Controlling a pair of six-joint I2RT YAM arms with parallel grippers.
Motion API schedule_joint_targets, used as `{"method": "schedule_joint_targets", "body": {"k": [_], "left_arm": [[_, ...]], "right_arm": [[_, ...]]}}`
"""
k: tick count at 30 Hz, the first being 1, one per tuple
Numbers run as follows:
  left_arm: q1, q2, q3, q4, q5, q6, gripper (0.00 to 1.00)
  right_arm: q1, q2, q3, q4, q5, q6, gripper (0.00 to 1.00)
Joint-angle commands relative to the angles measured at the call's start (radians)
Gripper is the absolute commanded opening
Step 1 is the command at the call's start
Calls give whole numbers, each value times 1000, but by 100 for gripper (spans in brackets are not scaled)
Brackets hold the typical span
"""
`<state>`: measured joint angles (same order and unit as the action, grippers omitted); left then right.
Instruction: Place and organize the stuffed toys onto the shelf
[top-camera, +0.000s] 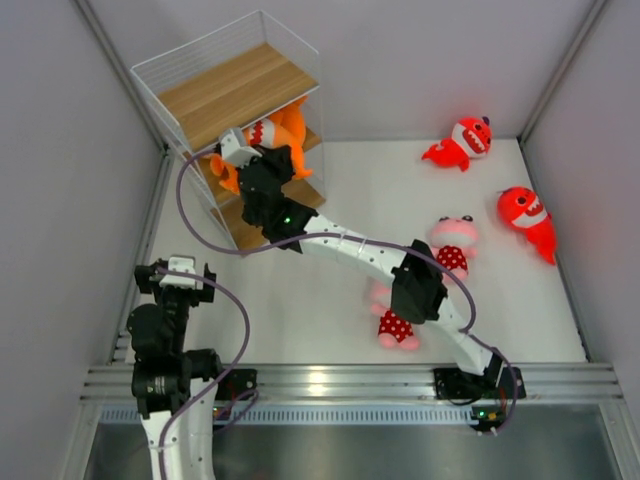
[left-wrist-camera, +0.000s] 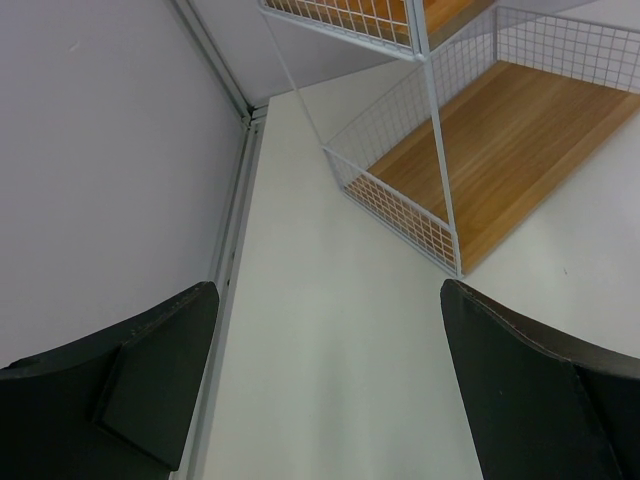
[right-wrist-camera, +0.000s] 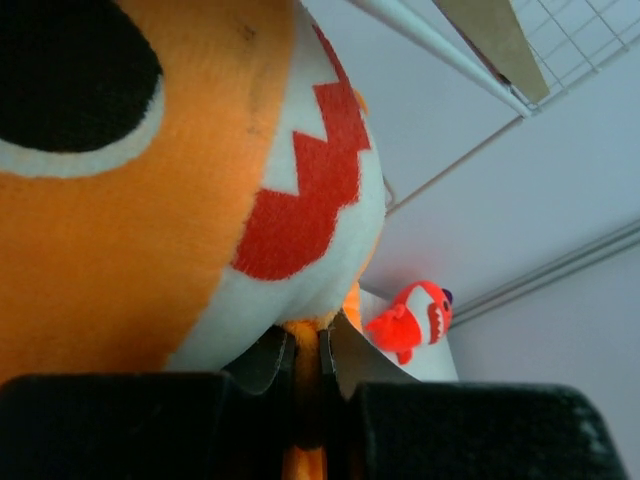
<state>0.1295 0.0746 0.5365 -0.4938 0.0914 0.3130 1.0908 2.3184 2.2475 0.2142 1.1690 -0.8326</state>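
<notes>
Orange shark (top-camera: 272, 132) noted under shelf (top-camera: 235, 88) top board. Red sharks (top-camera: 462, 142) and pink polka-dot animals (top-camera: 452, 240) seen scattered well apart from it.

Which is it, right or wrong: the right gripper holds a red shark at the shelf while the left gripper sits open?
Wrong: the right wrist view shows the right gripper holding an orange shark, not red. The rest holds.

- White table (top-camera: 330, 200): carries all the items below.
- Shelf (top-camera: 235, 90): stands at the far left corner.
- Orange shark (top-camera: 275, 135): at the middle tier; unclear whether it rests on the board.
- Far red shark (top-camera: 462, 142): by the back wall.
- Right red shark (top-camera: 528, 218): near the right wall.
- Far pink animal (top-camera: 453, 240) and near pink animal (top-camera: 395, 325): right of centre, partly hidden.
</notes>
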Motion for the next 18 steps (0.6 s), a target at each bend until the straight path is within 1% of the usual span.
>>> {"method": "schedule_joint_targets", "body": {"k": [1, 3, 5, 8, 11, 12, 15, 16, 17, 18], "left_arm": [[-2, -25, -12, 50, -13, -12, 99], [-4, -30, -10, 49, -19, -17, 99], [-2, -36, -15, 55, -13, -12, 99], [-2, -35, -15, 54, -8, -18, 99], [-2, -38, -20, 54, -7, -12, 99], [-4, -38, -20, 54, -9, -12, 99], [-4, -38, -23, 55, -12, -14, 99], [-2, -38, -24, 55, -6, -12, 99], [-2, -39, -23, 54, -5, -12, 99], [-2, -36, -21, 54, -5, -12, 99]], "right_arm": [[11, -31, 50, -140, -179, 157, 0], [18, -51, 60, -176, -228, 238, 0], [23, -73, 61, -202, -290, 274, 0], [20, -80, 67, -205, -298, 312, 0], [23, -86, 64, -184, -298, 302, 0], [23, -83, 64, -170, -280, 288, 0], [21, -67, 93, -139, -154, 218, 0], [21, -65, 90, -118, -84, 179, 0], [18, -60, 87, -92, -50, 82, 0], [15, -56, 84, -31, -17, 29, 0]]}}
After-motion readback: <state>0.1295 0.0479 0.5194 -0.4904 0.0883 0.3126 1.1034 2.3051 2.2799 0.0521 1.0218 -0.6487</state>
